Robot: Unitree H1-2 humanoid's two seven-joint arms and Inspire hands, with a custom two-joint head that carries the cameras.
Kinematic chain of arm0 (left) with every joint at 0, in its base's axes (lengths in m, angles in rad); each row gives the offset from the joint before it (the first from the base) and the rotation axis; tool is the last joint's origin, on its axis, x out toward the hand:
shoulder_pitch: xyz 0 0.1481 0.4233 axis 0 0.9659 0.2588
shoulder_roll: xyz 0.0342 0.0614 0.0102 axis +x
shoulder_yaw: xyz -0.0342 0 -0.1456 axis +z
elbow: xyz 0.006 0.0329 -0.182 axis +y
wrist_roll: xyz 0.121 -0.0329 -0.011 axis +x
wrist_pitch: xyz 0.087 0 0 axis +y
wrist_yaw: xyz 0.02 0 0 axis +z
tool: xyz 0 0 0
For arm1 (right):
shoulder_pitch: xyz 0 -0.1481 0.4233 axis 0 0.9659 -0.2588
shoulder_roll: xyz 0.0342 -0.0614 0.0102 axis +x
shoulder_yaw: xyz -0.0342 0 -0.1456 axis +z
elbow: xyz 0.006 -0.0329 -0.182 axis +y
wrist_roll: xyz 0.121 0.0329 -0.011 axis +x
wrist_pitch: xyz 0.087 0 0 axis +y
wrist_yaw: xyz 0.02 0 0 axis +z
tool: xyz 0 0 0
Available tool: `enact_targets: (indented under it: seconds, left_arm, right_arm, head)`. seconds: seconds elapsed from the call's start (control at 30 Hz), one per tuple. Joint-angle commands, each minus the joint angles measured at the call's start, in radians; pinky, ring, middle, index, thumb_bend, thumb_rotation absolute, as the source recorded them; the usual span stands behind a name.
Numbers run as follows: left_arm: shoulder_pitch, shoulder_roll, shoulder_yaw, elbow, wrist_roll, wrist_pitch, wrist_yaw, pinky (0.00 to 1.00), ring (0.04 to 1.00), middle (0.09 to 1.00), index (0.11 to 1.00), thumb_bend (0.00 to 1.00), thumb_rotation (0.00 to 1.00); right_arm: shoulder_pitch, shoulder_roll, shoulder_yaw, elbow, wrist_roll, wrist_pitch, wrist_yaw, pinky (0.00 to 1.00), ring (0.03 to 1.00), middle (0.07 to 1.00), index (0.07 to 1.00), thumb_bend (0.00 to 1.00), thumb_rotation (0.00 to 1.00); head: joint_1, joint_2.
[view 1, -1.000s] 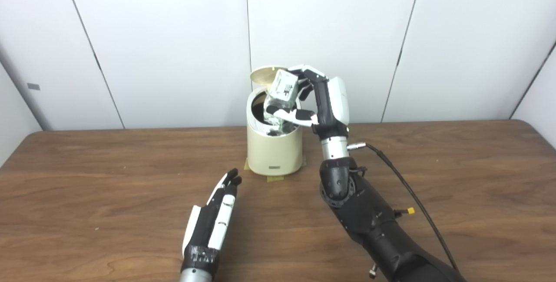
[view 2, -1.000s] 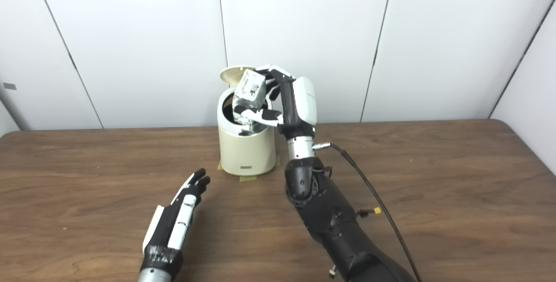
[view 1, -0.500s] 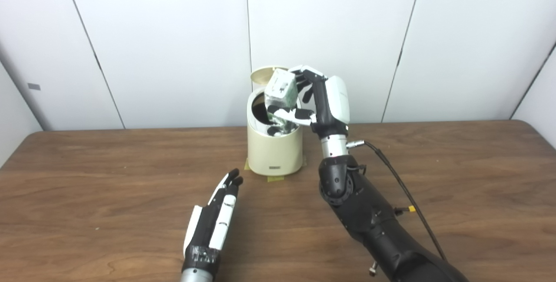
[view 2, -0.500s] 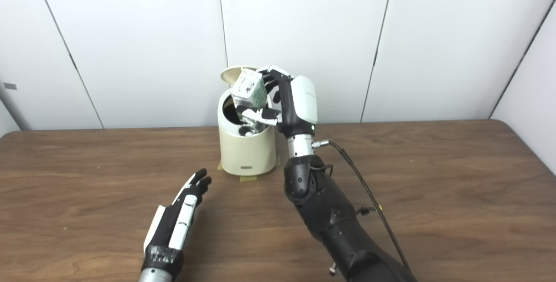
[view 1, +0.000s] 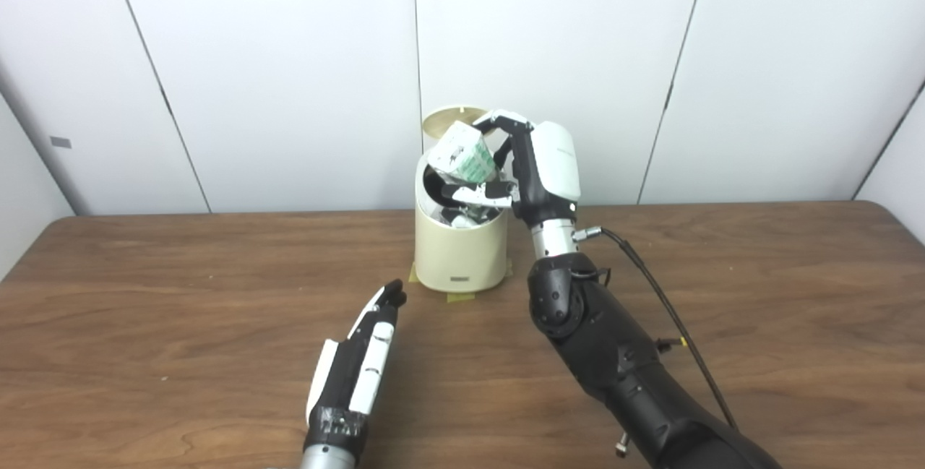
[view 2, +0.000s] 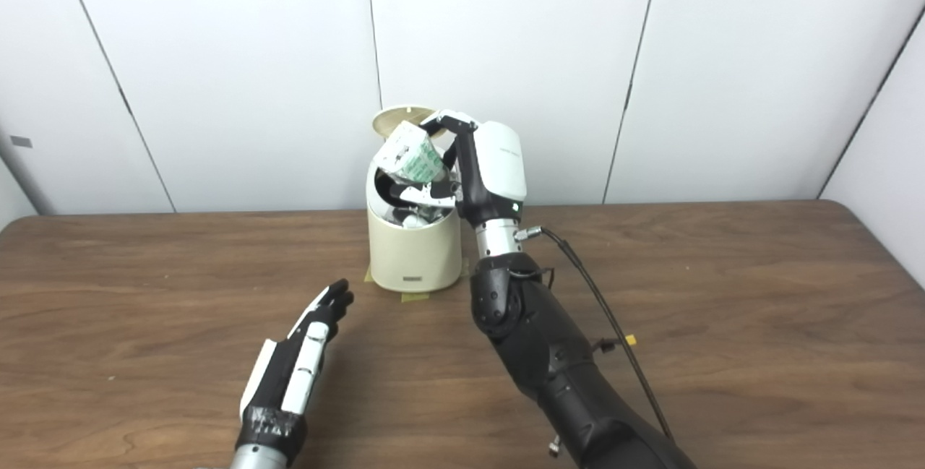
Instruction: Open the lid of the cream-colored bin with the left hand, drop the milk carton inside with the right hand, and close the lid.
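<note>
Carton (view 1: pixel 461 156) tilted over open bin (view 1: pixel 460 256), gripped by right robot hand (view 1: pixel 514 165).

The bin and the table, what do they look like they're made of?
The cream-colored bin: probably plastic or painted metal, going by its smooth, even matte wall; the look leaves it open. The table: wood or wood-look laminate, brown with visible grain streaks and a slight sheen.

Cream bin (view 1: pixel 460 256) on wooden table (view 1: pixel 759 274)
</note>
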Motion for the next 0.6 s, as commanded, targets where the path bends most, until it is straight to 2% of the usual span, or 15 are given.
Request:
enact_targets:
  seconds: [0.0,0.2,0.57]
  left_arm:
    - [-0.020,-0.005,-0.005,-0.030,0.003,-0.022,-0.001,1.00,0.960,0.929,0.936,0.56,0.94]
    - [-0.022,-0.006,-0.004,-0.035,0.005,-0.007,-0.001,1.00,0.966,0.935,0.939,0.55,0.95]
    - [-0.019,-0.008,-0.007,-0.035,0.007,-0.011,0.001,1.00,0.962,0.932,0.944,0.54,0.93]
  right_arm:
    - [-0.027,-0.012,-0.011,-0.025,0.006,-0.005,-0.009,0.07,0.147,0.592,0.491,0.52,0.15]
    - [-0.027,-0.007,-0.018,-0.028,0.018,0.006,-0.002,0.07,0.135,0.590,0.491,0.52,0.15]
    - [-0.021,-0.001,-0.026,-0.027,0.035,0.012,0.016,0.14,0.250,0.590,0.492,0.52,0.15]
  head:
    - [-0.001,0.001]
    - [0.002,0.007]
    - [0.005,0.011]
